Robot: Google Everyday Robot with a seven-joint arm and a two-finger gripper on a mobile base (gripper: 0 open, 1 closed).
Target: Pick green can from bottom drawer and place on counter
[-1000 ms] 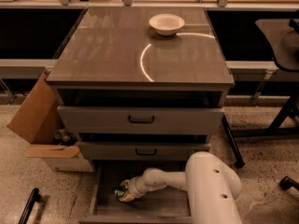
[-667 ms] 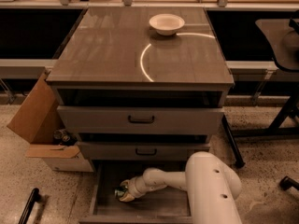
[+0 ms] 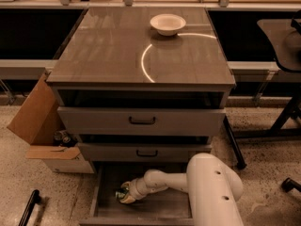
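Down in the bottom drawer (image 3: 162, 212) — gripper (image 3: 126, 194) at the green can (image 3: 120, 197), grip and long axis unclear.

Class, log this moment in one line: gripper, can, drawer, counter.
gripper: in bottom drawer, at green can | green can: inside drawer | drawer: pulled open | counter: holds white bowl, no can

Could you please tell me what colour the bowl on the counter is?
The bowl is white, camera view; the gripper sits in the bottom drawer.
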